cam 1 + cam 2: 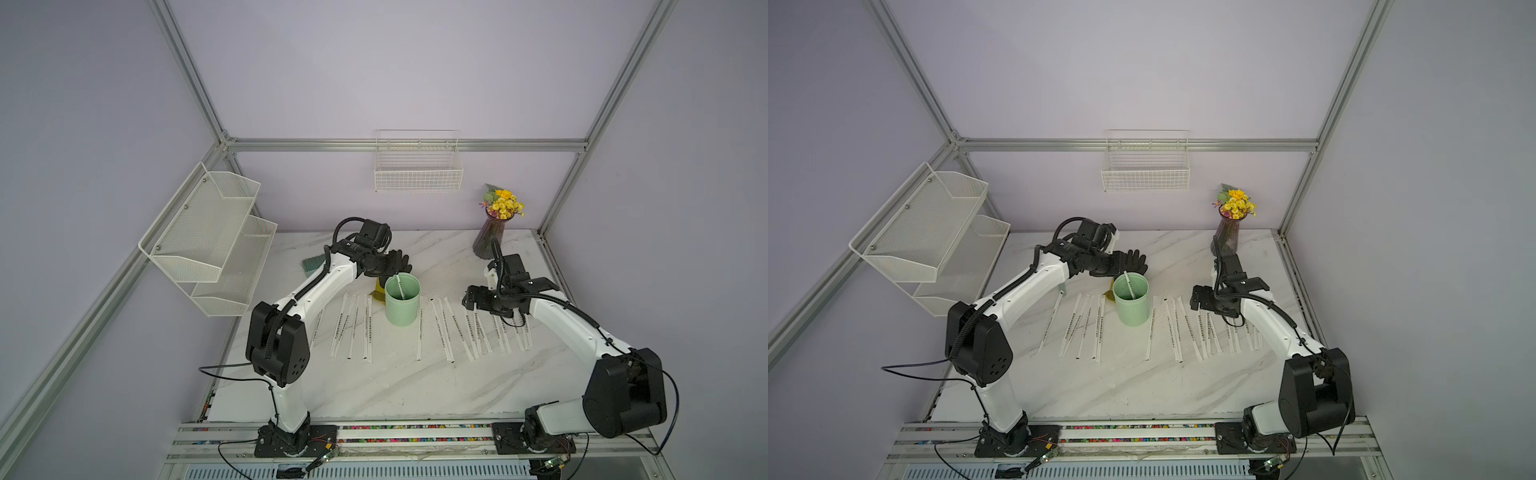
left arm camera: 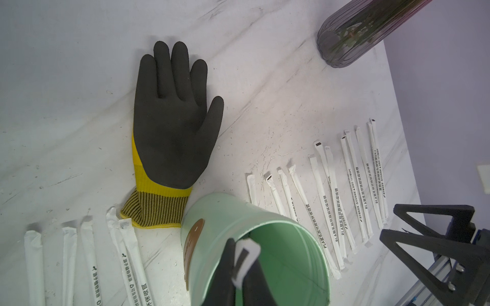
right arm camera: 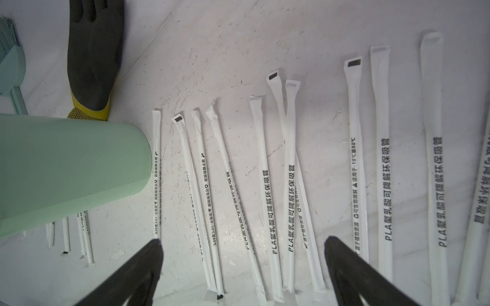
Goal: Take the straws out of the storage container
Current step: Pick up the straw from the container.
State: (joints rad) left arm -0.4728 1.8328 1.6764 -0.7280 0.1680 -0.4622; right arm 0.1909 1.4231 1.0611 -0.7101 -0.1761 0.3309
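Front half of the marble table (image 1: 374,395) is wide open, plenty of room to pass. Middle is a mess though: straws (image 3: 267,198) lie in rows on both sides of the mint cup (image 1: 401,309), with only thin bare gaps between them. A black glove (image 2: 172,119) lies just behind the cup. Vase (image 1: 490,237) blocks the back right corner, and the mesh rack (image 1: 208,232) overhangs the left edge.
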